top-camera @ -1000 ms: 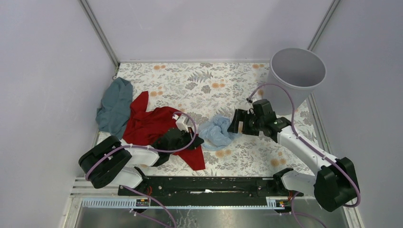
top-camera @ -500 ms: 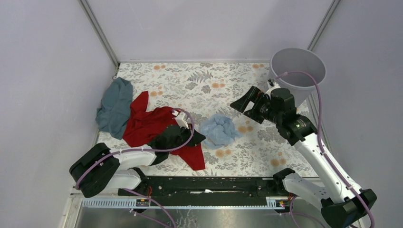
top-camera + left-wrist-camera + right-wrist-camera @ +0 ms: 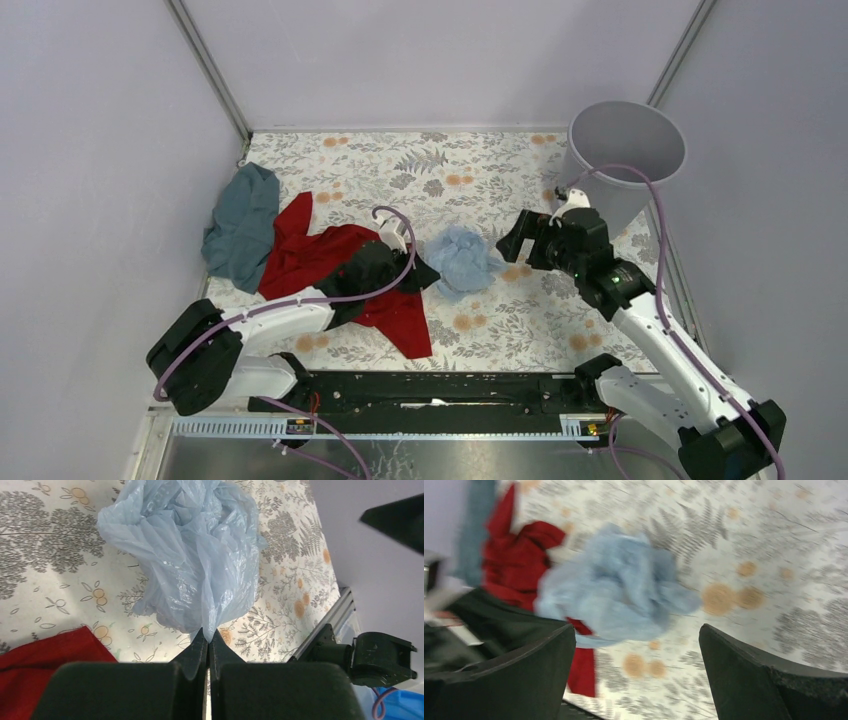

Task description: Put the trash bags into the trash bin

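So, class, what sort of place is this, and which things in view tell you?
Probably a robot test cell, not a home: bare walls boxing in a table, a left arm and right arm bolted along its near edge, and staged props, a bag, a bin and a red cloth.

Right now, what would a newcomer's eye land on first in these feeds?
The crumpled pale blue trash bag at centre, a fold of it pinched in the shut left gripper, with the right gripper hanging wide open just to its right. Next, the tall grey trash bin in the far right corner, and the red cloth beside a teal-grey cloth on the left.
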